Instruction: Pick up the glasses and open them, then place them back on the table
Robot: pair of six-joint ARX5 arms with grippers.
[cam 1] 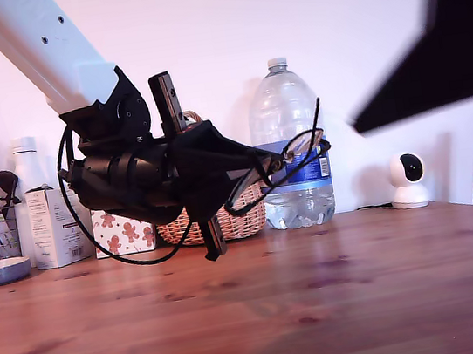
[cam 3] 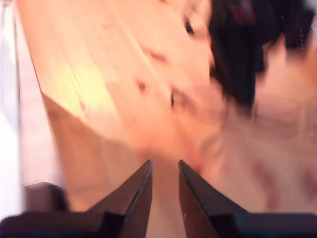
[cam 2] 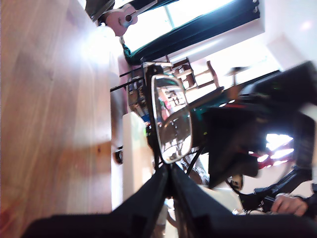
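Exterior view shows my first gripper (cam 1: 257, 170) clamped on the glasses (cam 1: 291, 159), held above the bare reddish table (cam 1: 325, 305) before a white wall; my second gripper's (cam 3: 165, 171) fingers stand slightly apart, empty.

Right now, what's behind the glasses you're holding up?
In the exterior view, the water bottle and wicker basket stand behind the glasses. My first pincer and arm cover most of the basket.

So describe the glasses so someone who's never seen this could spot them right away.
Above the table, my first gripper holds them in the air in front of the water bottle. The glasses are thin, black-framed, clear-lensed, the only item off the table.
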